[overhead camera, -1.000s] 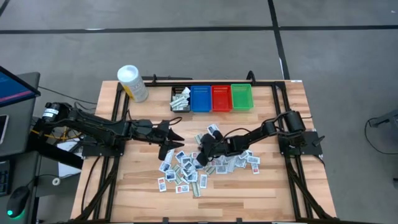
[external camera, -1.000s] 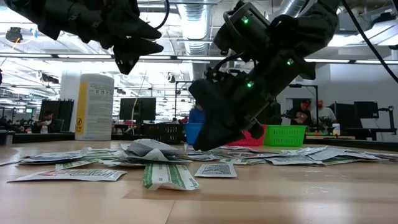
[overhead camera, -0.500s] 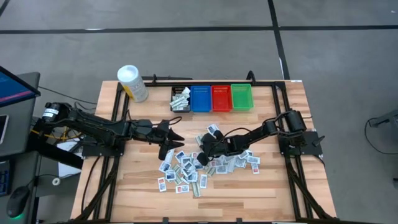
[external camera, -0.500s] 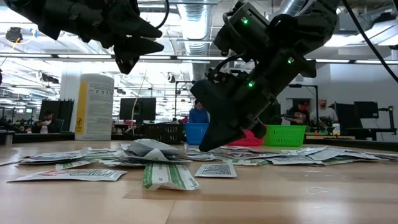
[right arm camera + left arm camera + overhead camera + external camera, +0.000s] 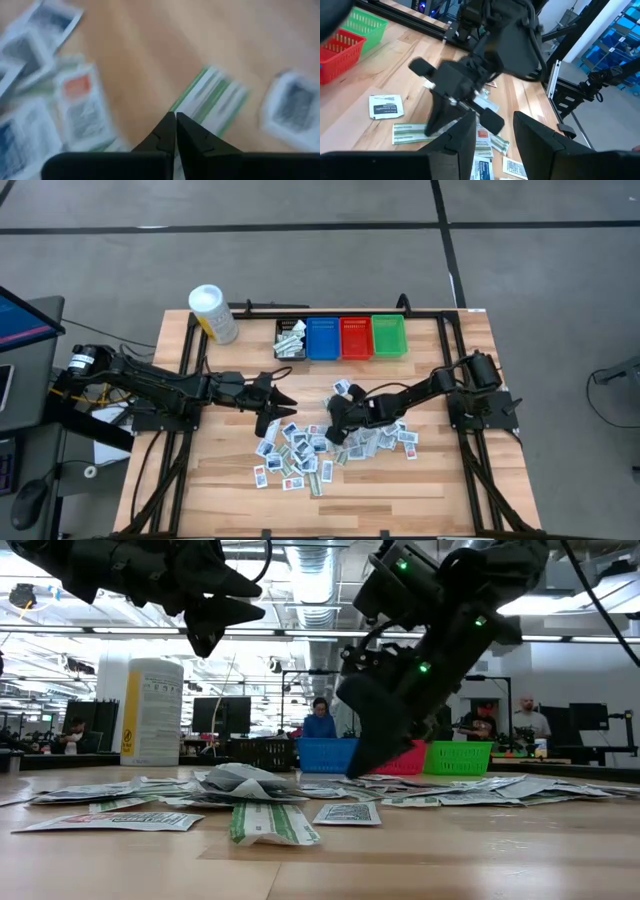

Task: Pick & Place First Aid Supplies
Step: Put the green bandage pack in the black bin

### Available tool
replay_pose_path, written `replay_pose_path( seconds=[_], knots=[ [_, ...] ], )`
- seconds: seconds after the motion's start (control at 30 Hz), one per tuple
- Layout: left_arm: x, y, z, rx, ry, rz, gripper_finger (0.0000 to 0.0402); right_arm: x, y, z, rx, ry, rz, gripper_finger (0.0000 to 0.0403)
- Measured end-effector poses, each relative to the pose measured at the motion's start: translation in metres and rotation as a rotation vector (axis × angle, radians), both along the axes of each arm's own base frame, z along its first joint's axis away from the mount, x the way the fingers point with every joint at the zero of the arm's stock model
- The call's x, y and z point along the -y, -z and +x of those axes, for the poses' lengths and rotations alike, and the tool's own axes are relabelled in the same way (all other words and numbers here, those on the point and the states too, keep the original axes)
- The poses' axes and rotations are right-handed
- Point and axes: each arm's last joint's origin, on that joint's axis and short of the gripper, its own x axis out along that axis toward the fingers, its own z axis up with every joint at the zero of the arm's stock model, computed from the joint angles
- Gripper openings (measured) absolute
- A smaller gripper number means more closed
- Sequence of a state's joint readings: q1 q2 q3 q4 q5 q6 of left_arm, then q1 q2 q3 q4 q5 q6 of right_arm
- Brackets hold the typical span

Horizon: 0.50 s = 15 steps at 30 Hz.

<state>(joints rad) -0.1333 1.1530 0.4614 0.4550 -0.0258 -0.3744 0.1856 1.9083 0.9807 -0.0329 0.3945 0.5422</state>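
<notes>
Packets (image 5: 300, 455) across wooden table (image 5: 440, 490)

In the high view the table (image 5: 440, 480) fills the centre of the frame. A tub (image 5: 212, 313) stands at its upper left corner. Right of the tub, along the upper edge, four bins (image 5: 341, 337) sit side by side, the leftmost holding some packets. The packets (image 5: 300, 455) lie scattered at the table's centre, below the bins. The left gripper (image 5: 281, 402) hangs at the pile's left edge, the right gripper (image 5: 334, 429) over its middle.
</notes>
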Motion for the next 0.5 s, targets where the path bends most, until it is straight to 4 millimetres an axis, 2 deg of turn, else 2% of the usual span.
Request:
replay_pose_path(
  seconds=[0.27, 0.5],
  knots=[
    [0.0000, -0.0004, 0.0001, 0.004, 0.000, -0.001, 0.0131, -0.0047, -0.0014, 0.0002, 0.008, -0.018, 0.007, 0.0073],
    [0.0000, -0.0010, 0.0002, 0.011, 0.000, 0.001, 0.0131, -0.0011, -0.0003, -0.0014, -0.018, 0.001, -0.006, 0.0106]
  ],
)
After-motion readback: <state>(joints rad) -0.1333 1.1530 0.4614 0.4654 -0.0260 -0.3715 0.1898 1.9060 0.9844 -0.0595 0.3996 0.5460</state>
